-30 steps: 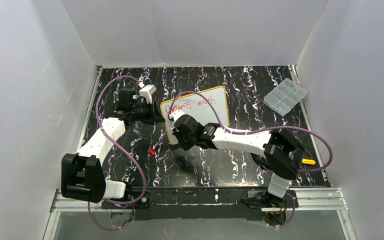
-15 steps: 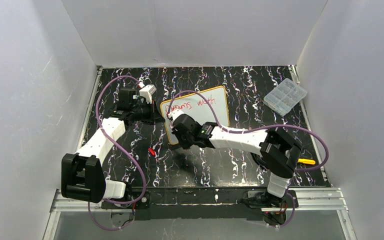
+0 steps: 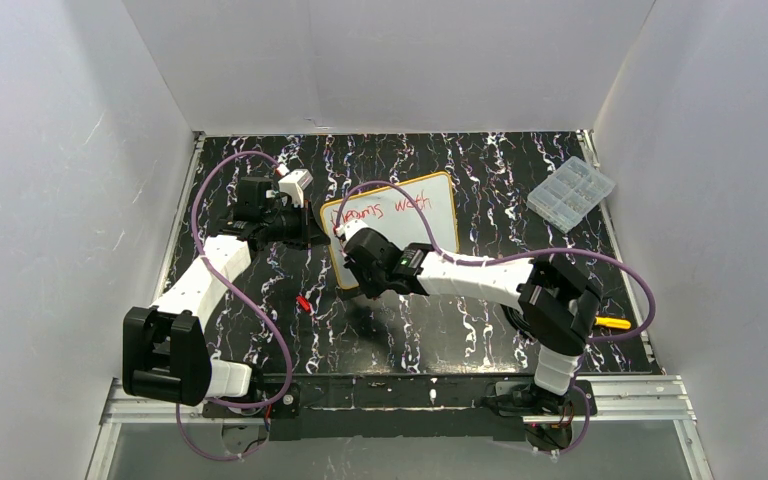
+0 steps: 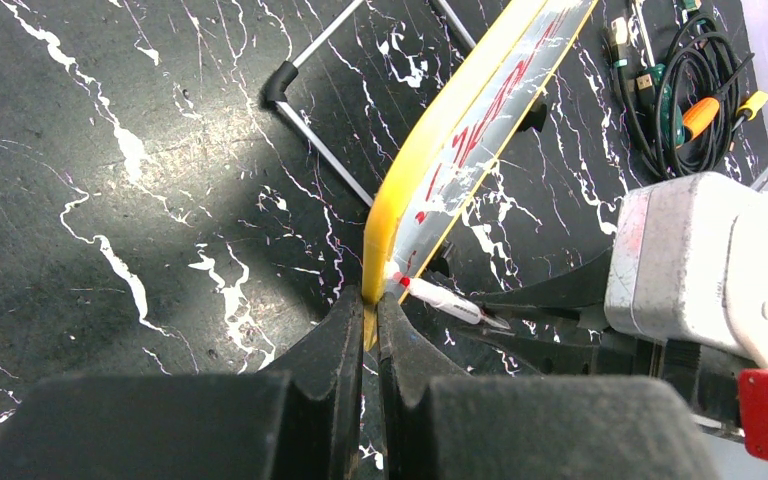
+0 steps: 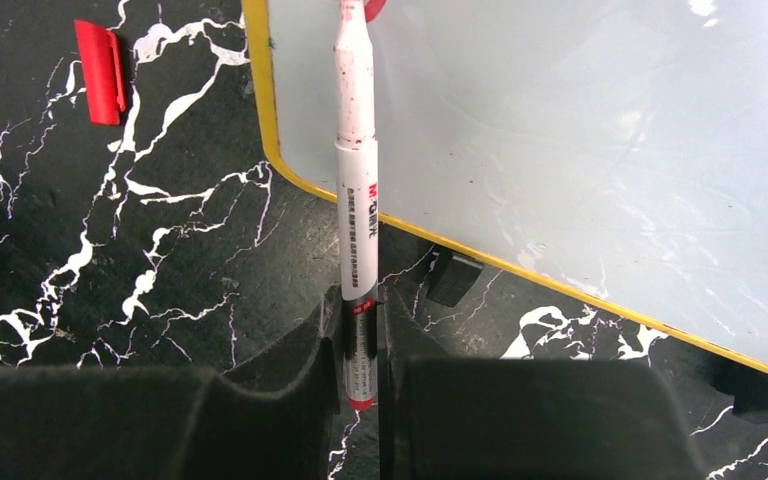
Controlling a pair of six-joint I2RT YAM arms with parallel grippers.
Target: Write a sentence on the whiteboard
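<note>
Black table [image 3: 410,345], whiteboard [image 4: 490,100] edge in left hand [image 4: 369,306]

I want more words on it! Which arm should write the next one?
Right. Its gripper holds the red marker, tip at the whiteboard. The left gripper is clamped on that board's edge.

Black marbled table [image 3: 440,335]. On it: whiteboard [image 3: 415,215] mid-table on clip feet; red cap [image 3: 303,303] near-left of whiteboard; clear box [image 3: 571,193] far-right; orange-yellow item [image 3: 615,323] near-right, at the table's edge.
</note>
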